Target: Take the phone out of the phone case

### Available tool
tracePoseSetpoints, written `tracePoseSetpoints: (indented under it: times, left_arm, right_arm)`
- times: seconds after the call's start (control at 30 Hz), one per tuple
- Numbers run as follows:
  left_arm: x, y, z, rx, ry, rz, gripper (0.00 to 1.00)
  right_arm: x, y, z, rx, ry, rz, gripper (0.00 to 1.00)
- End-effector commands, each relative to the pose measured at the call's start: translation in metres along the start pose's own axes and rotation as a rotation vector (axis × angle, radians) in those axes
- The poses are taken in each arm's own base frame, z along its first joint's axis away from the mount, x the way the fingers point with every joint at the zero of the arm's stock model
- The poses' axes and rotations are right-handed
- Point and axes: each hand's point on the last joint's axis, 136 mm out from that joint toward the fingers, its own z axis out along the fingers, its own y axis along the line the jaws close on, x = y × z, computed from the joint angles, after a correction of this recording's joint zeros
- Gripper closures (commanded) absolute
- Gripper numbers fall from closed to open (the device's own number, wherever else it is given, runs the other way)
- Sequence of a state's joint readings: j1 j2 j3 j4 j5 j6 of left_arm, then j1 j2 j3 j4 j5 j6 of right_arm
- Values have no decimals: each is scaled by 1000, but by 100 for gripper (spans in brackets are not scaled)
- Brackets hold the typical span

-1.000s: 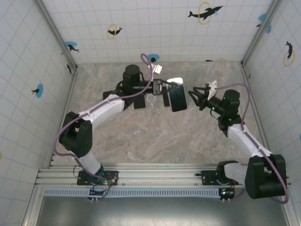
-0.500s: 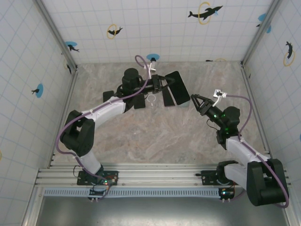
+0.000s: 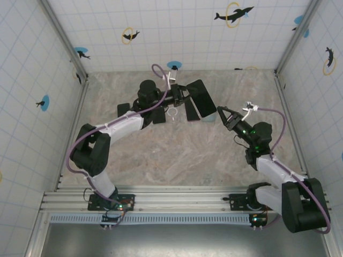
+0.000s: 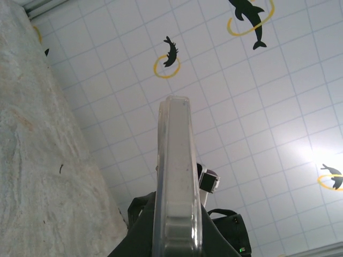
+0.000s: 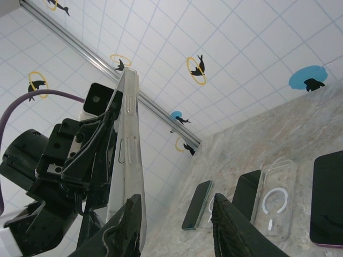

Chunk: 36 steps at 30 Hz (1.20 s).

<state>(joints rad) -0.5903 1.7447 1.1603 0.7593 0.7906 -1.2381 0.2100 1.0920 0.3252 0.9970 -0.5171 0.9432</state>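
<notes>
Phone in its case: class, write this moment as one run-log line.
left gripper: shut on phone, held on edge above table | right gripper: open, beside phone, not gripping | phone: in case

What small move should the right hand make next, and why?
Probably shift the right hand sideways so its open jaws straddle the cased phone: the left hand holds it raised on edge, just beside one right finger.

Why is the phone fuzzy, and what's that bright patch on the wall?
Left wrist view: the phone in its case sits right by the lens, so its near end goes soft; glare washes out the tiled wall. Right wrist view: the right gripper looks blurry too, being so close. Top view: evenly lit, sharp.
</notes>
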Motion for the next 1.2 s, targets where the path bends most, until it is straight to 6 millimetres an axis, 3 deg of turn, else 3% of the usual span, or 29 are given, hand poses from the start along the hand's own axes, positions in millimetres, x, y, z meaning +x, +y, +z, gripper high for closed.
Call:
tracePoseSetpoints:
  times: [0.0,0.43,0.7,1.17]
  left_arm:
    - [-12,-23,0,77,-67,27,100]
    - [-10,-16,10,43,-139,22,100]
    - [-16,-24,8,71,-230,-1,100]
    - [-21,-14,-1,15,-376,-32,100]
  right_arm:
    - [11,17,6,-70,54,-8,63]
    - [24,24,24,-65,129,2,63]
    - [30,24,33,-12,167,-67,64]
    - [20,20,22,69,46,-22,64]
